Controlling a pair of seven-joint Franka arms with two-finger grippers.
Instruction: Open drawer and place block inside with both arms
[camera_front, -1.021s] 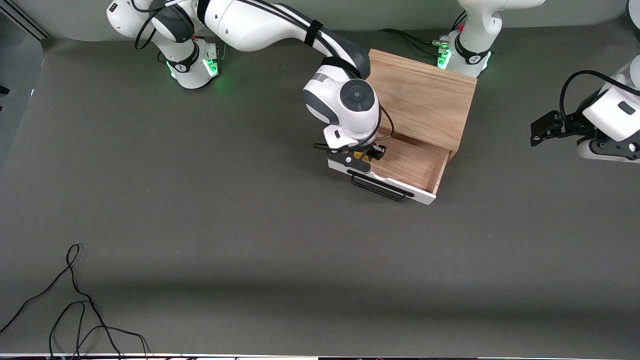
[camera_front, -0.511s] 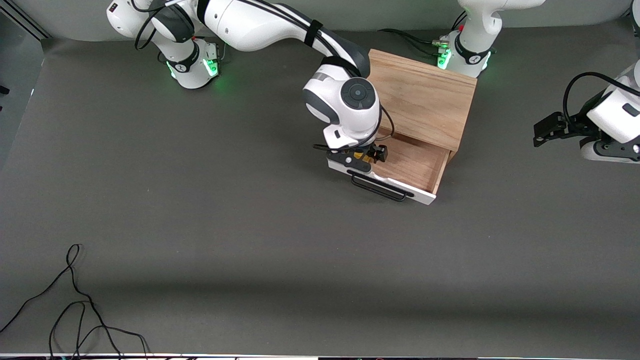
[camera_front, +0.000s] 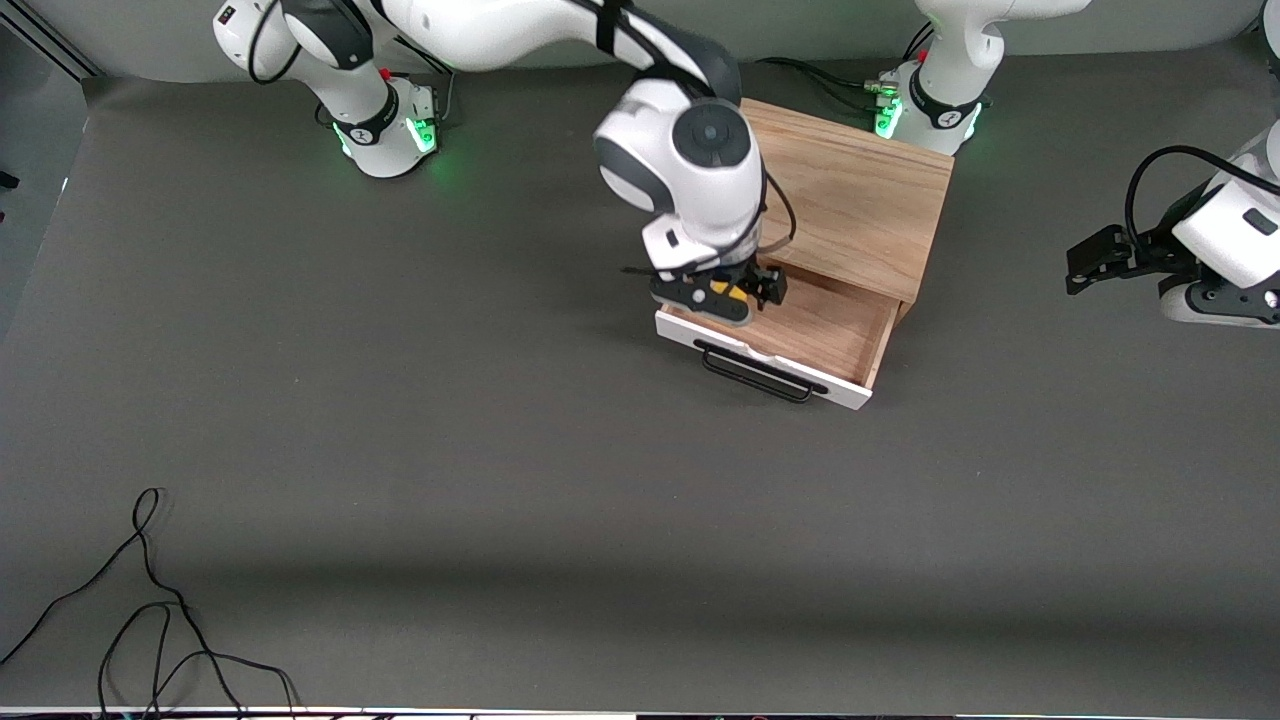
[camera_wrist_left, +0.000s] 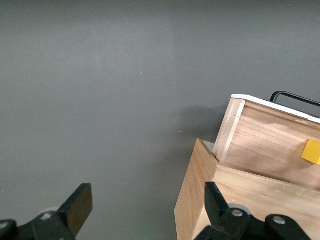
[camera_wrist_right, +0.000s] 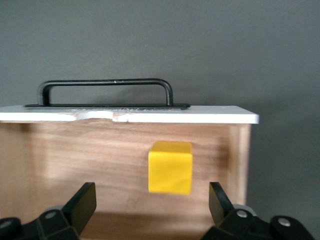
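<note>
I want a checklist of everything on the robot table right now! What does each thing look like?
Surface: dark grey table, plain.
Job's things: drawer pulled open out of the wooden box; yellow block lies on the drawer floor, near the white front panel with its black handle.
Clutter: nothing seen.
Grippers: right gripper open above the block, touching nothing; left gripper open and empty, waiting at the left arm's end of the table.
Cables: loose black cable near the front camera, toward the right arm's end.
Surroundings: green-lit arm bases along the table's edge.
</note>
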